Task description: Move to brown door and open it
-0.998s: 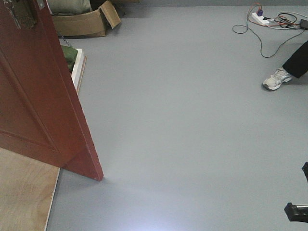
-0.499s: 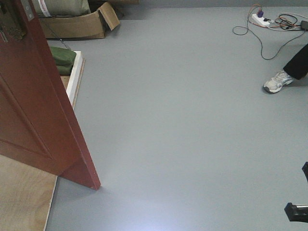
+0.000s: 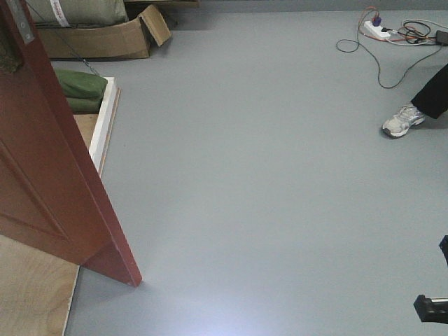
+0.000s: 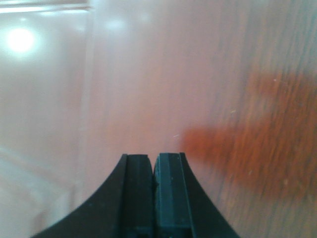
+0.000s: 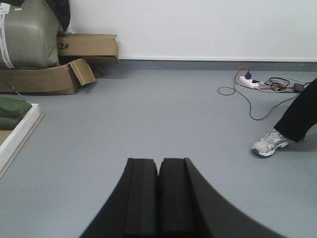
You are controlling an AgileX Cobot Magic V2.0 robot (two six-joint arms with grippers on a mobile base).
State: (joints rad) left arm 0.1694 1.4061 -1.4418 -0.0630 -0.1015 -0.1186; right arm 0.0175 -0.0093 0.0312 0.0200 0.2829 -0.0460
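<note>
the brown door (image 3: pixel 49 175) is standing ajar at the left of the front view, its lower corner reaching out over the grey floor (image 3: pixel 266 196). the left claw (image 4: pixel 153 191) is clenched on nothing, facing the glossy panel very close. the right claw (image 5: pixel 158 196) is clenched and idle, facing the open room. judged step: pushing the door open. next move calls for steady forward pressure along the swing.
</note>
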